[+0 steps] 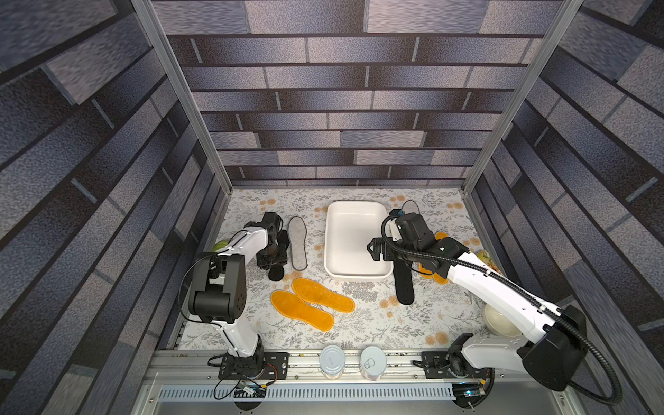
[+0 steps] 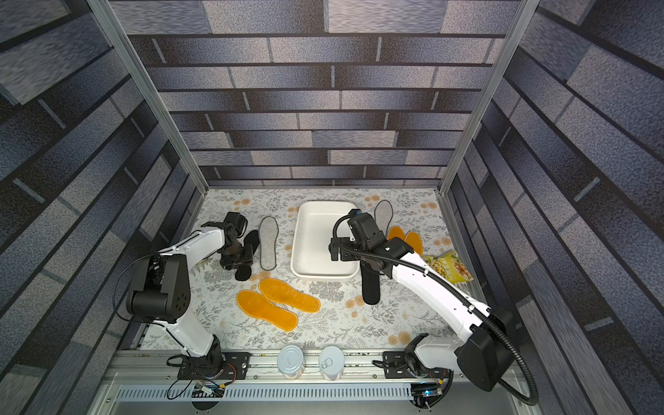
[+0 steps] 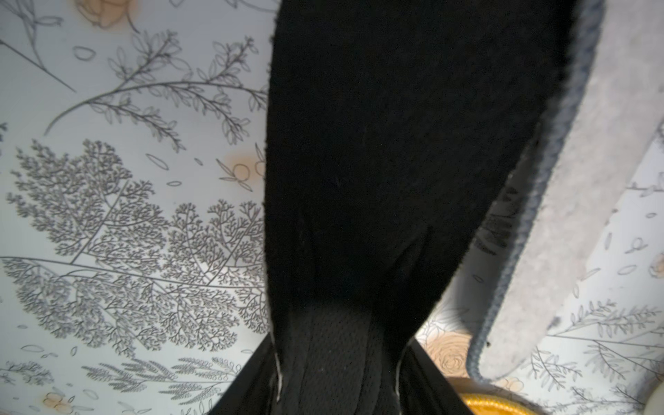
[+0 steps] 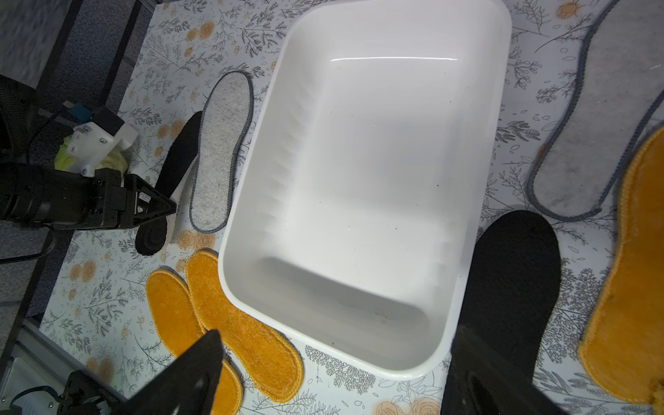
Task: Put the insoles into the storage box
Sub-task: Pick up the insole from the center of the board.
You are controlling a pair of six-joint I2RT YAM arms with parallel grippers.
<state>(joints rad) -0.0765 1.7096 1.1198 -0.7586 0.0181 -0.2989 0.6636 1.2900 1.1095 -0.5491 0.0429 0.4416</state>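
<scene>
My left gripper [image 1: 275, 257] is shut on a black insole [image 3: 395, 143], pinched near one end at the left of the table [image 4: 176, 154]. A grey felt insole [image 1: 298, 244] lies just beside it. The white storage box [image 1: 354, 276] is empty in both top views, its rim [image 2: 323, 276] plain. My right gripper [image 4: 337, 337] hangs open above the box's near right part [image 1: 375, 249], holding nothing. Two orange insoles [image 1: 301, 314] lie in front of the box. A second black insole [image 2: 370, 287], two more orange insoles [image 2: 406, 239] and another grey insole [image 2: 383, 213] lie right of it.
Two tin cans [image 1: 332, 361] stand on the front rail. A cream bowl [image 1: 499, 319] sits at the near right, half under my right arm. A snack bag [image 2: 449, 266] lies by the right wall, and a green object [image 1: 221, 246] by the left wall.
</scene>
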